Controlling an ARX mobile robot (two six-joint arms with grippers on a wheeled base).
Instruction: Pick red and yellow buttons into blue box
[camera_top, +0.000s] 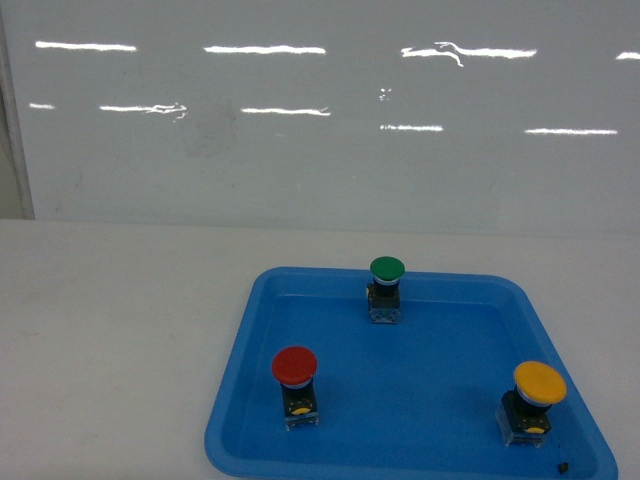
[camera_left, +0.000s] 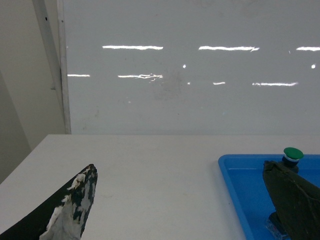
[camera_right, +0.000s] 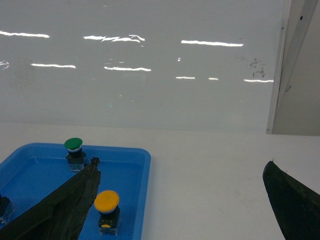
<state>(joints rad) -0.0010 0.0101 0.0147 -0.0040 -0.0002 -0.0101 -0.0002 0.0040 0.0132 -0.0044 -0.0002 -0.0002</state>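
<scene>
A shallow blue tray (camera_top: 240, 370) lies on the white surface (camera_top: 110, 330), its near rim cut off by the bottom of the head view. Inside it, the red button (camera_top: 295, 367) stands upright near the tray's left wall, the yellow button (camera_top: 539, 384) near its right wall, and a green button (camera_top: 386, 269) close to the far rim; all three sit well apart. Left of the tray the surface runs bare to a glossy wall. The left hand (camera_left: 180, 205) and right hand (camera_right: 182, 200) both show spread fingers holding nothing. A small dark speck at the tray's near right corner is too small to identify.

dark fingers (camera_left: 75, 210), white scuffs
</scene>
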